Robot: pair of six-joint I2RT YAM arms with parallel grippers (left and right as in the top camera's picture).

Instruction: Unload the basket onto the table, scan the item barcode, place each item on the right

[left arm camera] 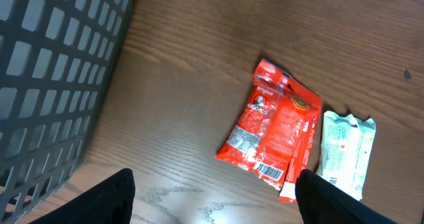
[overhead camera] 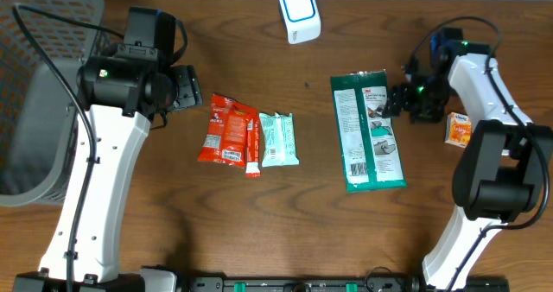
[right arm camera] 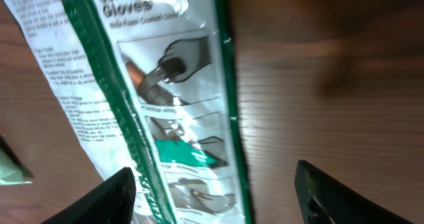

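Note:
A green and white gloves pack (overhead camera: 367, 132) lies flat on the table right of centre, a barcode label near its lower end. My right gripper (overhead camera: 396, 102) is at the pack's upper right edge, open. In the right wrist view the pack (right arm camera: 165, 85) runs between and past my spread fingers, and the gripper (right arm camera: 215, 201) holds nothing. The white and blue scanner (overhead camera: 300, 13) stands at the far edge. My left gripper (overhead camera: 192, 89) is open and empty, left of a red snack packet (overhead camera: 226, 130); its wrist view shows that packet (left arm camera: 275, 128) with its barcode.
A mint-green packet (overhead camera: 278, 140) lies against the red one. A small orange box (overhead camera: 459, 129) sits right of the right gripper. A grey mesh basket (overhead camera: 34, 93) fills the far left and looms close in the left wrist view (left arm camera: 46, 65).

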